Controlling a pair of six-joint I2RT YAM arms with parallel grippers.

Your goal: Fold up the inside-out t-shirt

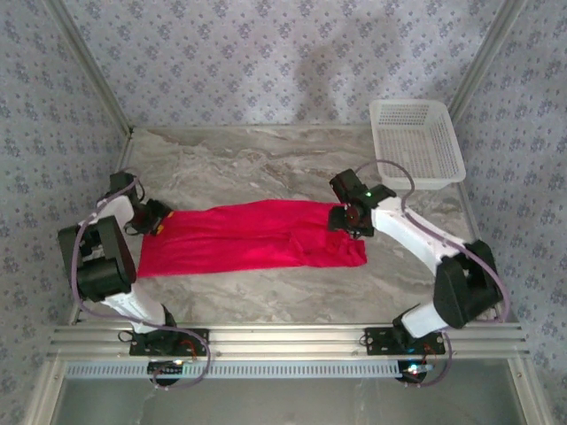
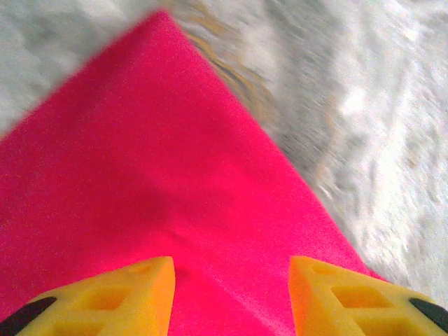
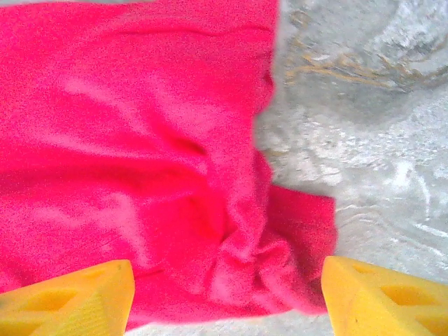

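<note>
The t-shirt (image 1: 252,236) lies as 1 long red band across the middle of the table (image 1: 266,168), running left to right between the 2 arms. It looks folded lengthwise already, so I'd judge we're between folds. The left pincer (image 2: 231,269) hovers over the left end, its fingers spread with flat cloth beneath them and nothing pinched. A clean corner of the shirt points away from it onto the marble. The right pincer (image 3: 227,269) is spread wide over the right end, gripping nothing. The fabric under it is bunched, with 1 flap poking out toward the bare table. A white basket (image 1: 409,103) sits empty at the far right, well apart from the shirt.

The next move, as I read it, is to fold 1 end over the other. That calls for lowering both pincers, pinching the corners of 1 end and carrying them across. The rumpled right end may need smoothing first, or the fold will come out lumpy.
</note>
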